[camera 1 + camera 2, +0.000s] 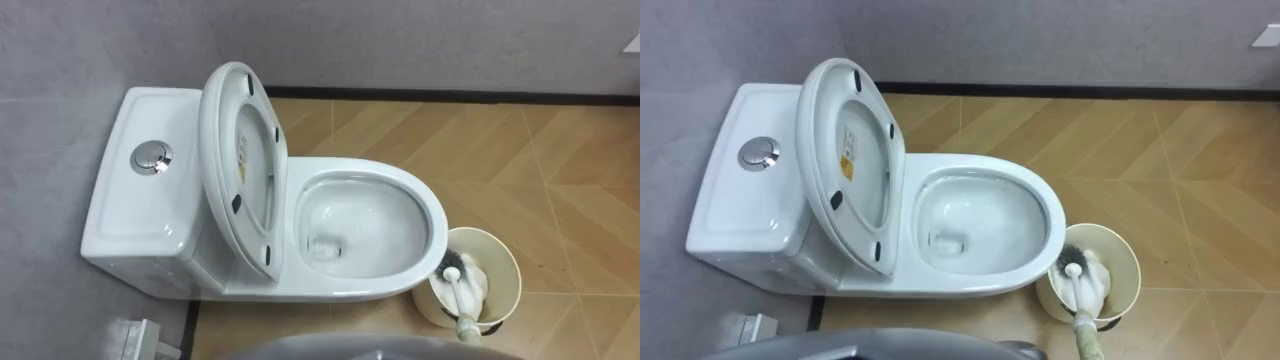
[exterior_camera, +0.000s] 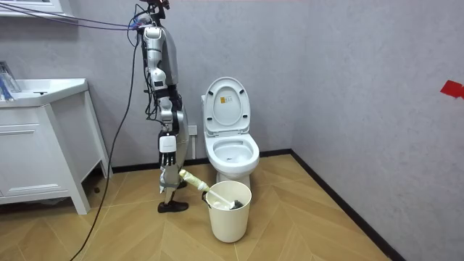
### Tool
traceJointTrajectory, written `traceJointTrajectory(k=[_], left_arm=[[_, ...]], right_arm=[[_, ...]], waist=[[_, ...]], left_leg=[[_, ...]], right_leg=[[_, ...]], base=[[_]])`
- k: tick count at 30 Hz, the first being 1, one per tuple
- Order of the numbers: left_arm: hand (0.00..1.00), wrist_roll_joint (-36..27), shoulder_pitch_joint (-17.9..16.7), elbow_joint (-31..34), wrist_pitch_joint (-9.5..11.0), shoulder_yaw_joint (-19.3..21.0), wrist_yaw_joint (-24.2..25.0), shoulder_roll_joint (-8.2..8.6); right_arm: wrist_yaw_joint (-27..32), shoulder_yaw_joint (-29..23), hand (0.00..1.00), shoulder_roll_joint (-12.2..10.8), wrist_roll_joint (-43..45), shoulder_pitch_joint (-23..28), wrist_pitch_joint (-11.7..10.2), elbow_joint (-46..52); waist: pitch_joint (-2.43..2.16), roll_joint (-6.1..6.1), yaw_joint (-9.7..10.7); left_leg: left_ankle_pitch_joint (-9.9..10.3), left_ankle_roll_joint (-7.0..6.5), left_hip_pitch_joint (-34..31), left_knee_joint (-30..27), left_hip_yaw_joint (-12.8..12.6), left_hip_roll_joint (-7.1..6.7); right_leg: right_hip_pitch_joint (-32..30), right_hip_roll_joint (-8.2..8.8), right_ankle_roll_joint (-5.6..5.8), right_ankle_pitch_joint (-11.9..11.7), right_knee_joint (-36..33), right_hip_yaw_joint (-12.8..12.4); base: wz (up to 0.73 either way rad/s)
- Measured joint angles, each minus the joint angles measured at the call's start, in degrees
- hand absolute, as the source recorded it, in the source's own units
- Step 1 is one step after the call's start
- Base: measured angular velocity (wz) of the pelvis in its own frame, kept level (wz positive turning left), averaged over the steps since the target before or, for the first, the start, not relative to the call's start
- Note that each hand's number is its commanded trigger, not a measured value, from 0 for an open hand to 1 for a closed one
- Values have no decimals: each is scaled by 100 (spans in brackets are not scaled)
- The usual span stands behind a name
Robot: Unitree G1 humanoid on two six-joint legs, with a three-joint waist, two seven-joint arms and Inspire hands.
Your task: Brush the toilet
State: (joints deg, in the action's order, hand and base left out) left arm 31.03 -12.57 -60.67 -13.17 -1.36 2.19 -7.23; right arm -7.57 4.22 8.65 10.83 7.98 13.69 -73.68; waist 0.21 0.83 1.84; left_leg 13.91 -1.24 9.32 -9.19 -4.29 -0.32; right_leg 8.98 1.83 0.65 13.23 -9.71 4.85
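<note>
A white toilet (image 1: 380, 290) stands against the grey wall with its seat and lid (image 1: 240, 160) raised, the bowl (image 1: 365, 225) open and its tank (image 1: 140, 190) at my left. By the front of the bowl a cream bucket (image 1: 505, 265) rests on the floor. My right hand (image 1: 1088, 285), white-covered, is outside the bucket, near the handle of the toilet brush (image 1: 1073, 266), whose black bristle head sits just inside the rim. The room view has me standing beside the toilet, right arm hanging down at my side.
The wood-pattern floor (image 1: 520, 160) lies open beyond the bowl, edged by a dark skirting. A small white fitting (image 1: 135, 338) sits on the wall by the tank. A white vanity cabinet (image 2: 36, 145) stands at the room view's left.
</note>
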Motion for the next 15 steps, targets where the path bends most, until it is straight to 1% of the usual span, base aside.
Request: traceJointTrajectory(k=[8, 12, 15], left_arm=[[0, -1, 24, 0, -15, 1, -4, 1], [0, 1, 27, 0, -27, 19, -30, 2], [0, -1, 11, 1, -41, 70, -31, 5]], right_arm=[[135, -121, 0, 0, -3, -2, -2, -13], [269, -442, 0, -16, -332, 37, 5, -117], [400, -572, 0, -26, -541, 75, 17, -238]], waist=[[-1, -59, 89], [-5, -66, 153], [-7, -61, 194]], left_leg=[[9, 7, 22, 21, -24, 12], [9, 8, 34, 25, -18, 23], [10, 9, 39, 25, -20, 46]], right_leg=[[-1, -12, -1, -1, -3, -16], [14, -21, -4, -3, -13, -16], [13, -29, -9, -5, -23, -15]], base=[[0], [0], [0]])
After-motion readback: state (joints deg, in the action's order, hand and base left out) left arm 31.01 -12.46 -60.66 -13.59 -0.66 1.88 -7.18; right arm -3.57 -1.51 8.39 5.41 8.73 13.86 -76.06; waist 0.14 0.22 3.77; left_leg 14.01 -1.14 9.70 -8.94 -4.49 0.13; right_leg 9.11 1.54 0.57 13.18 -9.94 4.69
